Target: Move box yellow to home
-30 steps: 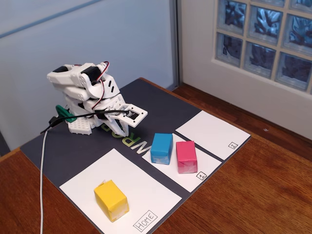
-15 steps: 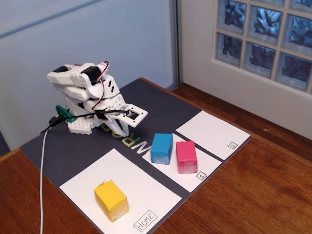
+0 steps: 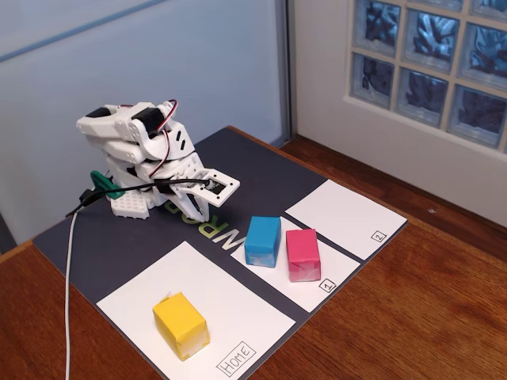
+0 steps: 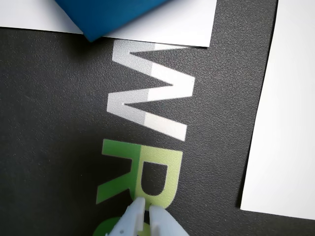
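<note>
The arm is folded up at the back of the dark mat, and the gripper (image 4: 143, 210) hangs low over the mat's printed lettering w/ its fingertips pressed together, holding nothing. The yellow box (image 3: 181, 325) sits well out in front of the fingers, on the big white Home sheet (image 3: 238, 305), fully inside its edges, so the job looks done as things lie. Risk from here, as a guess: any further reach toward that box could nudge it off the sheet, or the fingers could clip the blue block (image 3: 263, 240), which lies much nearer the tips, approx. straight ahead; the wrist view shows only its corner at the top edge. The pink block (image 3: 303, 254) stands just beside the blue one on the smaller sheet. The white cable (image 3: 70, 269) trailing off the arm's base could snag too. Writing: handwritten boxed "Home" at the big sheet's corner, boxed "1" on the blocks' sheet, boxed "2" on the far sheet (image 3: 346, 217); mat letters read "W" in white and "R" in green, rest hidden.
</note>
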